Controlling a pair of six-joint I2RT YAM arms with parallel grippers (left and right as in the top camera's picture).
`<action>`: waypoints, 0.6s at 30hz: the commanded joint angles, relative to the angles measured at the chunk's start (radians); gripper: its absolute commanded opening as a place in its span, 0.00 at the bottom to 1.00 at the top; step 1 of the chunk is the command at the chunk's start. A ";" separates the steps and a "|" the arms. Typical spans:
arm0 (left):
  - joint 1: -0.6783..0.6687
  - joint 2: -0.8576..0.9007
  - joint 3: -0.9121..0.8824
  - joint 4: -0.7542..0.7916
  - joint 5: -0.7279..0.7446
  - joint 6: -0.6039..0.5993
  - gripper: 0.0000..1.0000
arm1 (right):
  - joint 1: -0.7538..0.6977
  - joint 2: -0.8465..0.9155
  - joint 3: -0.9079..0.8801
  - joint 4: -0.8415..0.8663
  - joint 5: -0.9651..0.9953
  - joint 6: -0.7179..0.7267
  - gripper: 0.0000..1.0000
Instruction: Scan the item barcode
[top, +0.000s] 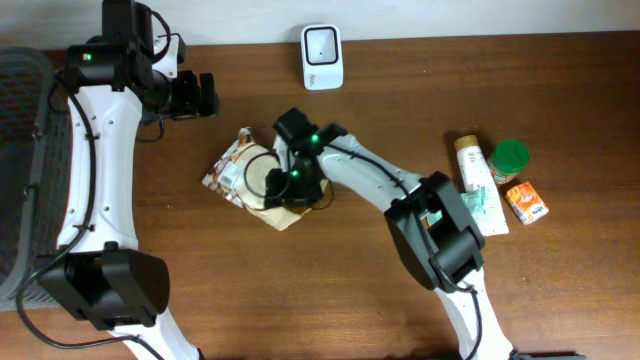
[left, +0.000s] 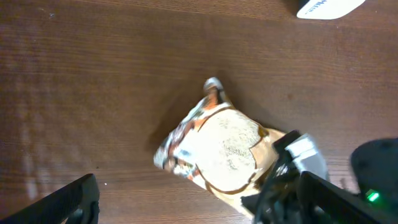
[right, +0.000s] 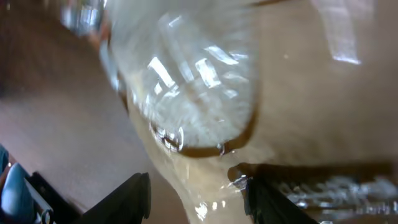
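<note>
A brown wooden table (top: 560, 80) seen from overhead, with the left arm (top: 95, 160) running up its 9 o'clock edge and the right arm (top: 370, 180) reaching from 5 o'clock toward the middle. The item to be scanned, a crinkled bag (top: 235, 165) with a clear window, lies flat just to the 9 o'clock side of centre. It is well apart from the white scanner (top: 322, 57), which stands at 12 o'clock against the far edge. The bag is probably face-up, so its barcode would have to be lifted and turned toward the scanner. A tube (top: 470, 165), a green-lidded jar (top: 511, 157) and an orange carton (top: 527, 202) sit together at 3 o'clock, out of the way. The right gripper (top: 290, 190) is down on the bag's 4 o'clock corner, the natural place to pick it up. Its jaws are about half spread astride the edge, one finger against the wrapper. Whether they actually pinch it cannot be told from these views. The left gripper (top: 208, 95) hangs at 10 o'clock above the table, jaws spread fully wide and holding nothing, seemingly kept clear of the work.
</note>
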 joint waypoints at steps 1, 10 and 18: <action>0.002 0.002 0.001 -0.002 0.010 0.019 0.99 | -0.094 0.021 -0.010 -0.012 0.120 -0.064 0.51; 0.002 0.002 0.001 -0.002 0.010 0.019 0.99 | -0.179 0.008 0.047 -0.018 -0.024 -0.162 0.50; 0.002 0.002 0.001 -0.002 0.010 0.019 0.99 | -0.223 -0.014 0.109 -0.124 -0.019 -0.288 0.50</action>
